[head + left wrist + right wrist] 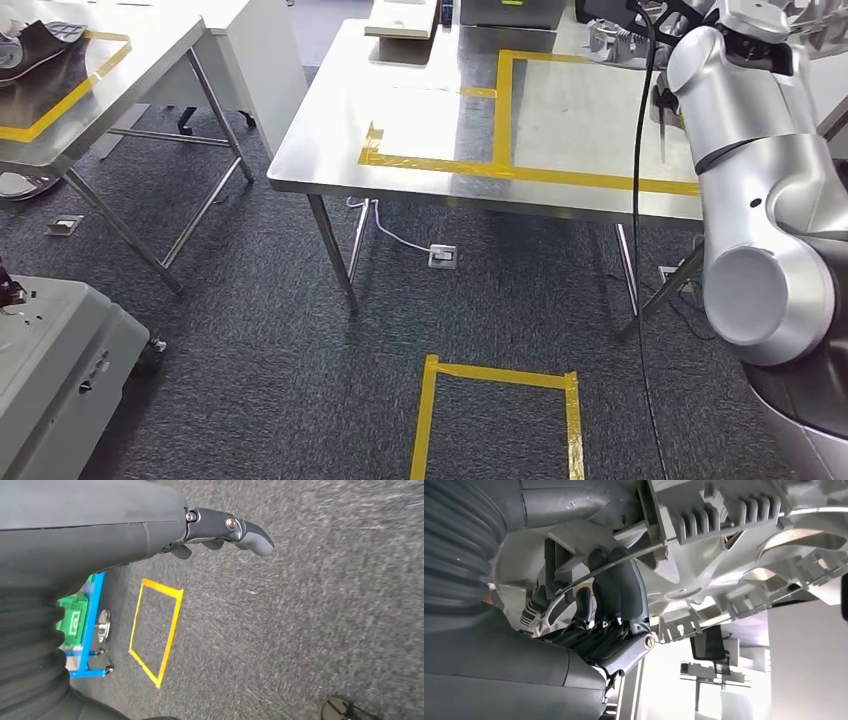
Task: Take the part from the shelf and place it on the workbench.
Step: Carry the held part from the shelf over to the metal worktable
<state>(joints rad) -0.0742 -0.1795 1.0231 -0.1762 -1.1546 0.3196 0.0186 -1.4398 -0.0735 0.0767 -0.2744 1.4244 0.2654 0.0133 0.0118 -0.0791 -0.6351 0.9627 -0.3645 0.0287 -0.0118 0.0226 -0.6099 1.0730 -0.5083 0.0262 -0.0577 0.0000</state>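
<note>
The part (pixel 734 540) is a light grey casting with ribs and fins. My right hand (pixel 614 605) grips it, dark fingers hooked through its openings. In the head view the part (pixel 612 40) hangs over the far right end of the steel workbench (pixel 330 130), above a rectangle of yellow tape (pixel 590 110), and my raised right arm (pixel 760 150) covers the hand itself. My left hand (pixel 220 530) hangs over the carpet with its fingers slightly apart and holds nothing.
A flat wooden board (pixel 405 25) lies at the back of the workbench. A second table (pixel 150 50) at the left carries a dark object (pixel 30 45). A grey cart (pixel 50 380) stands at the lower left. A yellow tape square (pixel 500 420) marks the floor.
</note>
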